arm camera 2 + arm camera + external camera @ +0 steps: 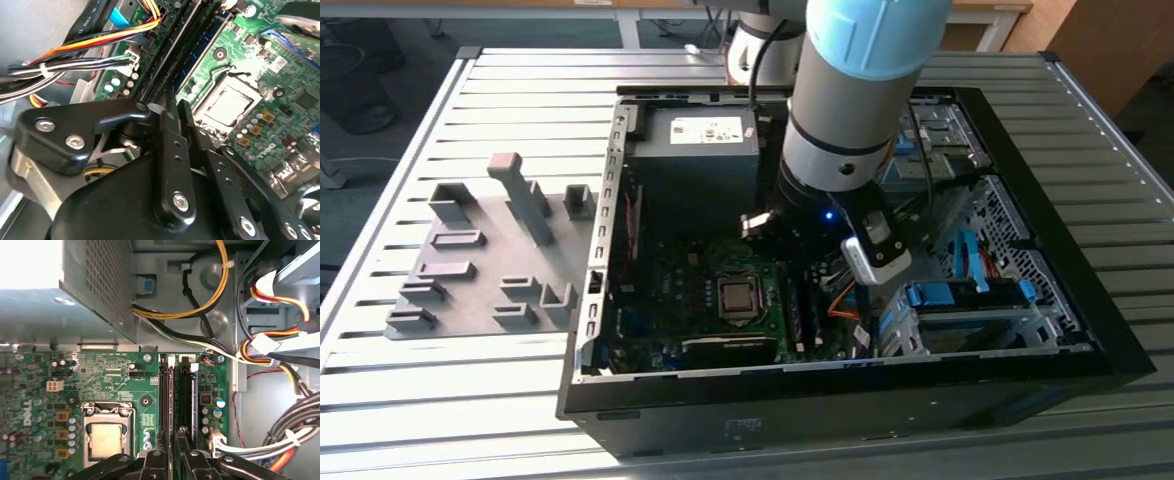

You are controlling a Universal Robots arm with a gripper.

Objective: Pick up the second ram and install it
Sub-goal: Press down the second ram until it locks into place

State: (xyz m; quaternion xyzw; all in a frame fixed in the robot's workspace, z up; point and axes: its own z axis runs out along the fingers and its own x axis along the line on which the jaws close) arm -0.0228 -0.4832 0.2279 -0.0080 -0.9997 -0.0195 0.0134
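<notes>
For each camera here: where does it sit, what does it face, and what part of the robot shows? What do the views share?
Exterior view: off the arm, above the table, looking down at the open computer case; the arm reaches in.
First wrist view: on the arm, facing straight down on the motherboard and memory slots; the tool at the edge.
Second wrist view: behind the tool, looking obliquely along it.
Shared: processor socket.

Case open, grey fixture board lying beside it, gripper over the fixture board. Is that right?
Not quite. The gripper is not over the grey fixture board. It is inside the open case, at the memory slots beside the processor, as the first wrist view shows. The rest holds.
</notes>
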